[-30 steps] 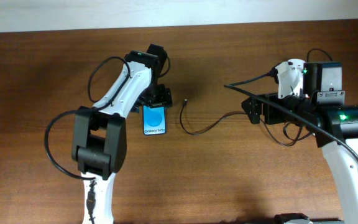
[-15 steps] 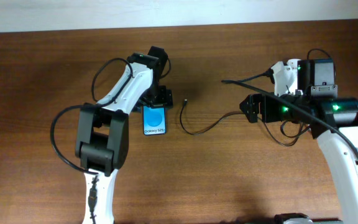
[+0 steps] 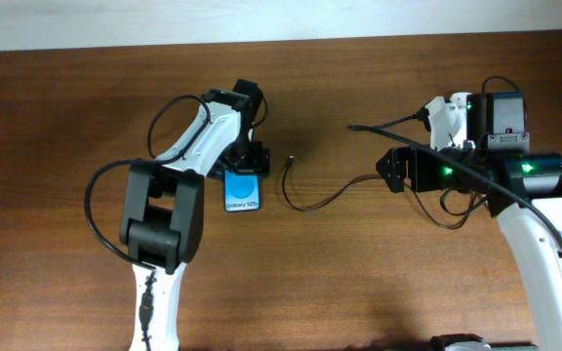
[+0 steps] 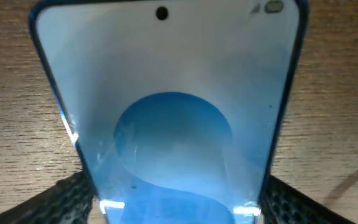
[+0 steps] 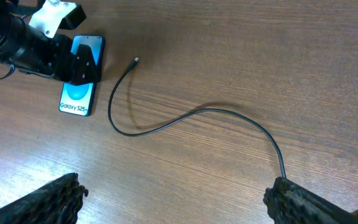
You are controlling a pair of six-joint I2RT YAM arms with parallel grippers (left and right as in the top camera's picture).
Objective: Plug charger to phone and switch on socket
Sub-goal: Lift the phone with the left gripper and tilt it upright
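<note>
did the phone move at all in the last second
No. In the overhead view the phone lies just as far from the table's far edge as before, and the same gap left of the charger's connector tip.

The phone (image 3: 243, 193) — upper part hidden under left fingers (image 3: 259, 154); the charger (image 5: 197, 115) — far end behind right fingers (image 5: 316, 202).

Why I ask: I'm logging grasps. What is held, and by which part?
Nothing yet. The left gripper is closing on the phone's long edges, at the end opposite its text. The right gripper is open, empty.
</note>
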